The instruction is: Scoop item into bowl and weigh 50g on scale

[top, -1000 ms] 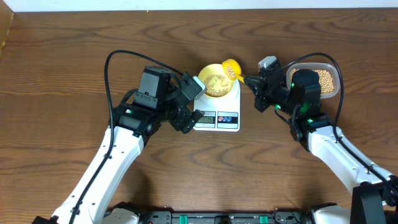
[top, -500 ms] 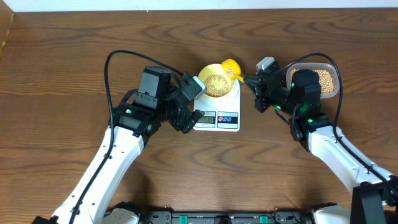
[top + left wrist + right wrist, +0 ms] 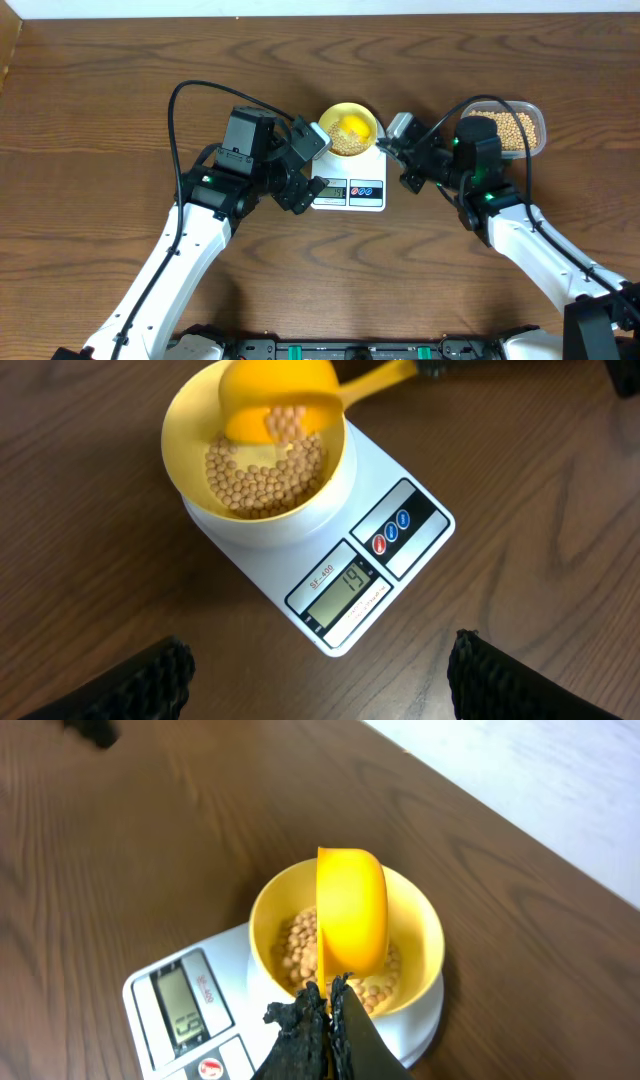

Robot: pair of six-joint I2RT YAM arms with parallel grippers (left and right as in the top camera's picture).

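The pale yellow bowl (image 3: 325, 124) (image 3: 262, 528) (image 3: 426, 934) stands on the white scale (image 3: 373, 164) (image 3: 377, 467) (image 3: 226, 976), whose display reads 19. Tan beans (image 3: 262, 482) (image 3: 296, 946) cover the bowl's bottom. My right gripper (image 3: 388, 146) (image 3: 329, 1004) is shut on the handle of a bright yellow scoop (image 3: 355, 125) (image 3: 275, 395) (image 3: 350, 908). The scoop is tipped over the bowl and beans are sliding out of it. My left gripper (image 3: 304, 180) (image 3: 322, 680) hovers open just left of the scale's display end, with nothing between its fingers.
A clear plastic tub (image 3: 536, 112) holding more beans (image 3: 508, 128) sits at the back right, behind my right arm. Bare brown wood surrounds the scale. A pale wall or floor strip runs beyond the table's far edge.
My right gripper has swung left, carrying the scoop from beside the bowl to over it and tipping it. The left arm has not moved.
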